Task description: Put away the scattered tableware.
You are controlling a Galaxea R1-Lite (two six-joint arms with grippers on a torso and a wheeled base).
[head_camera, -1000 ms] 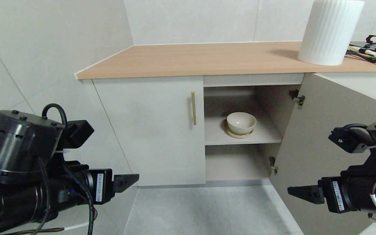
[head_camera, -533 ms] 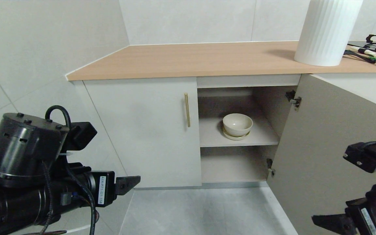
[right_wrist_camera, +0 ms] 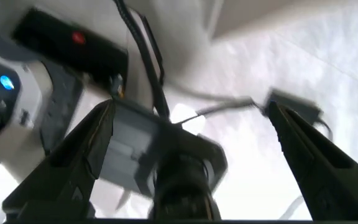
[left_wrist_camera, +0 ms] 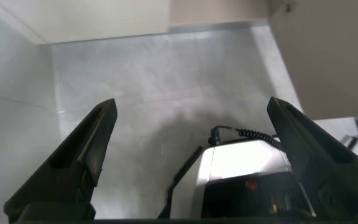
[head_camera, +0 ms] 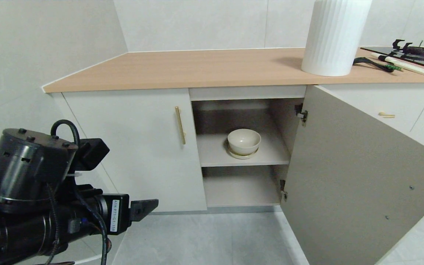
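You see the bowl [head_camera: 244, 139] resting on a small plate [head_camera: 242, 155] on the upper shelf [head_camera: 215, 152] of the cabinet, whose right door [head_camera: 344, 176] stands open. Your left gripper [left_wrist_camera: 192, 109] and right gripper [right_wrist_camera: 191, 112] both gape wide, holding nothing.

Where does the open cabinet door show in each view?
Head view: door swung open, right of the bowl.
Left wrist view: the brown panel edging the floor.
Right wrist view: cannot tell whether it is there.
Shared landmark: the grey floor.
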